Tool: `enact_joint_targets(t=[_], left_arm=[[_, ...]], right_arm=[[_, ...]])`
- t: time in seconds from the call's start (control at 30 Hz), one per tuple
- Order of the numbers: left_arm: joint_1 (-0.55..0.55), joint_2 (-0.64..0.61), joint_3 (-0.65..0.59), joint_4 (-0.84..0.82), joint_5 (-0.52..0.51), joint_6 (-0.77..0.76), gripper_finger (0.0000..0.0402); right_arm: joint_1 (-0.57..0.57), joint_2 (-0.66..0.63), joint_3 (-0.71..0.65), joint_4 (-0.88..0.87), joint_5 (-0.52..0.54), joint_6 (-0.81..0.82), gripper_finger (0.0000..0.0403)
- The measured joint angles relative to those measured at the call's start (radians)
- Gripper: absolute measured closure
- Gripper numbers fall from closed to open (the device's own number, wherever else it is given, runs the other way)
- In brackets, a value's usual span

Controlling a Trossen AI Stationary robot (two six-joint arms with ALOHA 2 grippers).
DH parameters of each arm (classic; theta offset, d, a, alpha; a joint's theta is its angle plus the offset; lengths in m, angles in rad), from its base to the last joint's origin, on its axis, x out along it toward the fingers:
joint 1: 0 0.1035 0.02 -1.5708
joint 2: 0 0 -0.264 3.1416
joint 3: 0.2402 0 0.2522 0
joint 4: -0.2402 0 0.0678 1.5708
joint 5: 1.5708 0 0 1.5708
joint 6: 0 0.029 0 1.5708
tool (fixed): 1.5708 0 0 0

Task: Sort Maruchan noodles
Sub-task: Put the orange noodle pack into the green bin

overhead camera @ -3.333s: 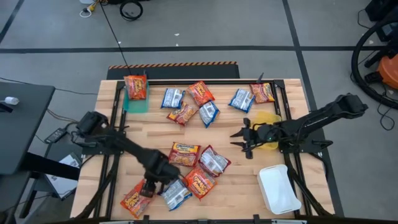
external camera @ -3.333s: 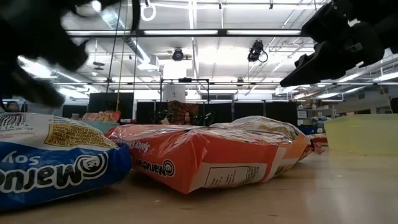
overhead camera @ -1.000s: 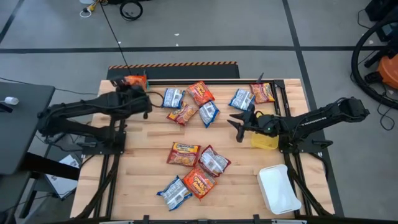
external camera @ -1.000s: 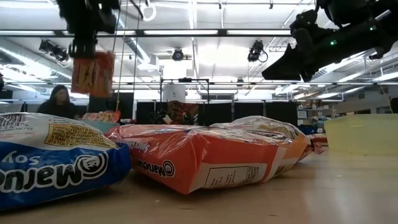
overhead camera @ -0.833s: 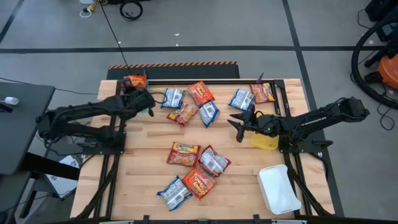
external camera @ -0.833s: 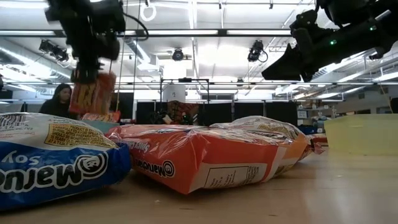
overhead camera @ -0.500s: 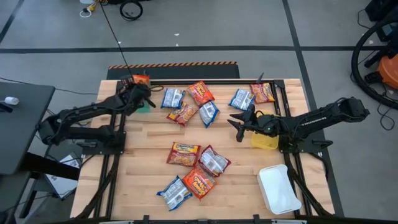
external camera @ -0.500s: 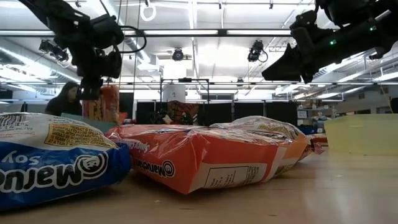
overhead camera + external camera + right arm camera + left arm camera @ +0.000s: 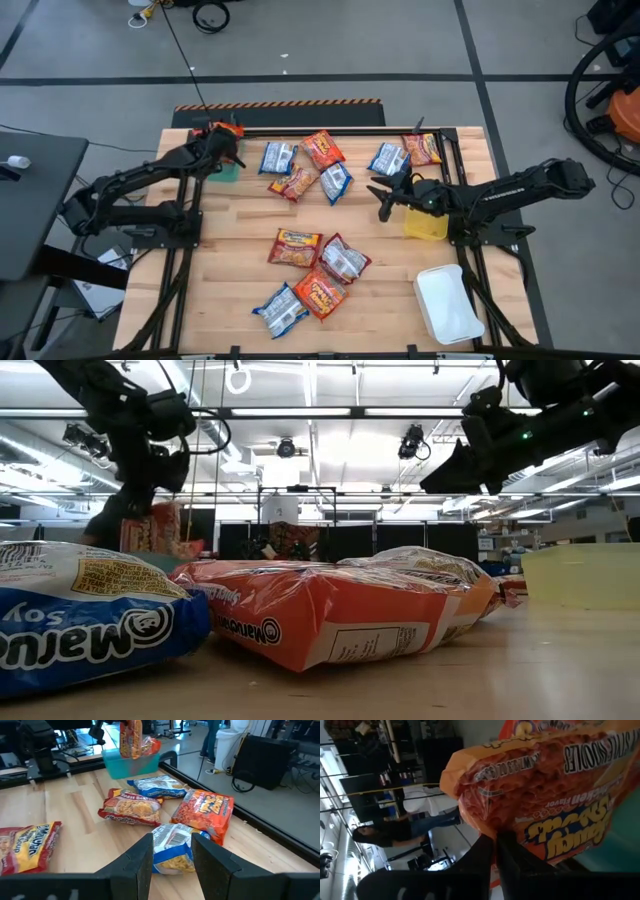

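Several Maruchan noodles packets lie flat on the wooden table: a far group, two at the far right and a near group. At the far left, my left gripper is shut on an orange packet above the teal bin. Another orange packet sits in that bin. My right gripper hangs open above the table right of the middle. Below it lies a blue-and-white packet. Nothing is between its fingers. My left gripper pinches the orange packet's edge between its two fingers, coming from above. The packet hangs upright below the fingers. Its lower end reaches down to the teal bin; whether it touches the bin I cannot tell.
A yellow bin stands beside my right arm and a white bin at the near right. Bare wood shows in the middle left of the table. A person shows in the room behind the far left.
My left gripper has shut on the orange packet and gone up and toward the table's far edge. The packet has come from the near left of the table to the teal bin and hangs upright there.
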Motion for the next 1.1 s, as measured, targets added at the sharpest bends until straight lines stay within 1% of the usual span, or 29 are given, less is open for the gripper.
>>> enact_joint_targets(t=[0.1,0.17,0.33,0.5,0.57,0.63,0.7,0.77,0.9,0.97,1.03,1.1], left_arm=[[0.007,-0.004,-0.001,-0.049,-0.034,0.092,0.0379],[0.011,-0.012,-0.001,-0.033,-0.032,0.117,0.0379],[0.012,-0.002,-0.001,-0.003,0.063,0.063,0.0379],[0.025,0.049,-0.038,0.03,0.045,0.037,0.0377],[0.034,0.064,-0.044,0.022,0.072,0.024,0.037],[0.038,0.07,-0.046,0.004,0.094,0.027,0.0356],[0.036,0.06,-0.016,0.005,0.092,0.017,0.0337],[0.039,0.057,0.003,-0.06,0.105,0.004,0.0314],[0.045,0.057,0.092,-0.193,0.115,-0.103,0.0259],[0.041,0.057,0.162,-0.34,0.147,-0.222,0.023],[0.029,0.05,0.261,-0.481,0.24,-0.375,0.0205],[0.01,0.037,0.362,-0.596,0.369,-0.515,0.0187]], right_arm=[[-0.003,0.0,0.0,-0.011,-0.023,0.004,0.0263],[-0.003,0.0,0.0,-0.016,-0.032,0.011,0.0263],[-0.002,0.0,0.0,-0.038,-0.047,0.028,0.0263],[-0.002,0.0,0.0,-0.049,-0.092,0.03,0.0263],[-0.002,0.0,0.0,-0.061,-0.113,0.039,0.0263],[-0.005,0.0,0.0,-0.077,-0.132,0.082,0.0262],[-0.013,0.001,0.0,-0.094,-0.152,0.14,0.0261],[-0.022,0.002,0.0,-0.107,-0.192,0.157,0.026],[-0.037,0.002,0.0,-0.108,-0.216,0.157,0.026],[-0.045,0.002,0.0,-0.106,-0.213,0.155,0.026],[-0.05,0.002,0.0,-0.103,-0.211,0.151,0.0261],[-0.052,0.002,0.0,-0.103,-0.211,0.15,0.0261]])
